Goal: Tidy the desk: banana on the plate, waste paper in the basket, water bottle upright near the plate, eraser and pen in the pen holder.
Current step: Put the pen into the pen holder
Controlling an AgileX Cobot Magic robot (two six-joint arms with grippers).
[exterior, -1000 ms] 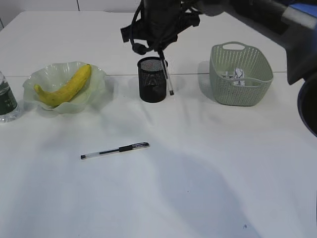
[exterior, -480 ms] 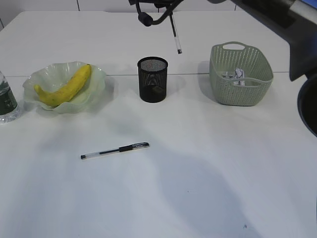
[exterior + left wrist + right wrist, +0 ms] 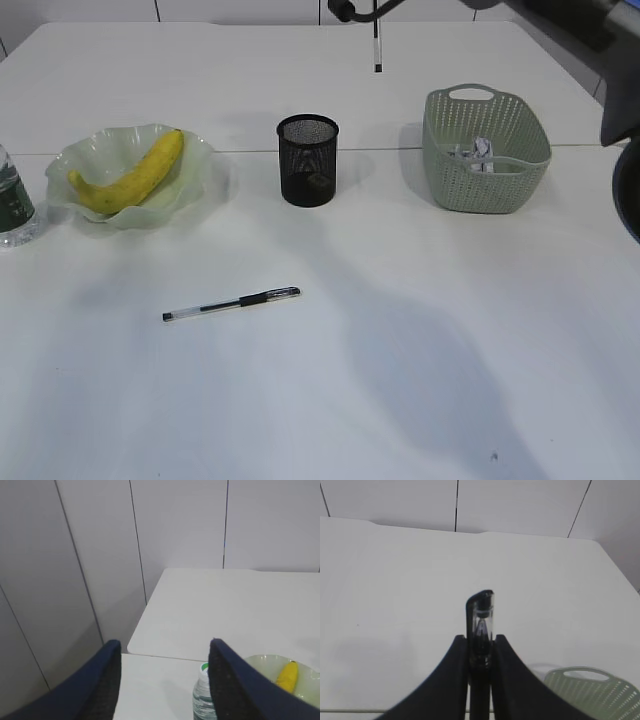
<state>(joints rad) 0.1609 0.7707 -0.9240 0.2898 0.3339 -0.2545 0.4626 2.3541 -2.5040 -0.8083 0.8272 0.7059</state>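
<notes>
- Currently on the pen step. Exterior: held pen (image 3: 377, 40) hangs vertical, high and behind-right of the pen holder (image 3: 308, 160); a second pen (image 3: 232, 302) lies on the table (image 3: 400, 350).
- Left wrist: my left gripper (image 3: 165, 680) spread wide, empty (away from the bottle (image 3: 204, 700)).
- Right wrist: my right gripper (image 3: 480, 655) pinches the pen. Next: recentre over holder, lower, release.

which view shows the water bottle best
The left wrist view: the water bottle stands upright with its cap and neck showing, beside the plate. The exterior view cuts it off at the left edge. The right wrist view does not show it.
</notes>
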